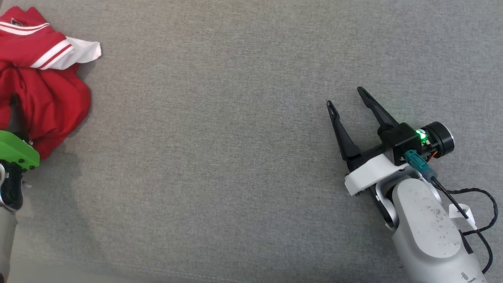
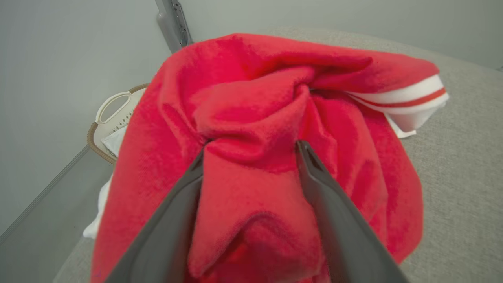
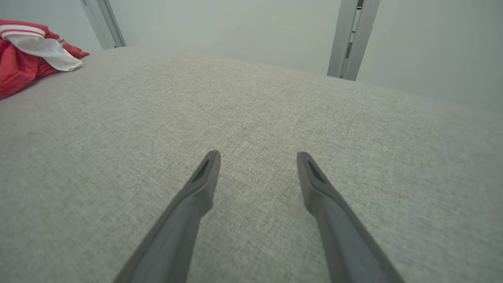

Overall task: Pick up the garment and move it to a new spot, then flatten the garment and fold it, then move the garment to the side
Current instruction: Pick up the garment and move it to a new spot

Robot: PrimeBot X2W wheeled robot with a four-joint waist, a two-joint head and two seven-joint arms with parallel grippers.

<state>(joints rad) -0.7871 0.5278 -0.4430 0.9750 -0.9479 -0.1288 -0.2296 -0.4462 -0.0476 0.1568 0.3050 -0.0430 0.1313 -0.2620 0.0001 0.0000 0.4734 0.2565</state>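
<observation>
With the crumpled red, white-trimmed knit garment (image 1: 51, 98) at far left, the left gripper (image 2: 251, 151) straddles one fold unclenched, the right gripper (image 1: 345, 96) released well apart; a shallow pinch could slip on lifting.

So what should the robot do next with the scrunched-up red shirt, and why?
Probably close the left gripper. It is open, with one dark finger on each side of a raised fold of the crumpled red garment with white striped trim, so squeezing there should catch enough cloth to lift it. The right gripper is open over the bare grey fabric surface, far from the garment.
</observation>
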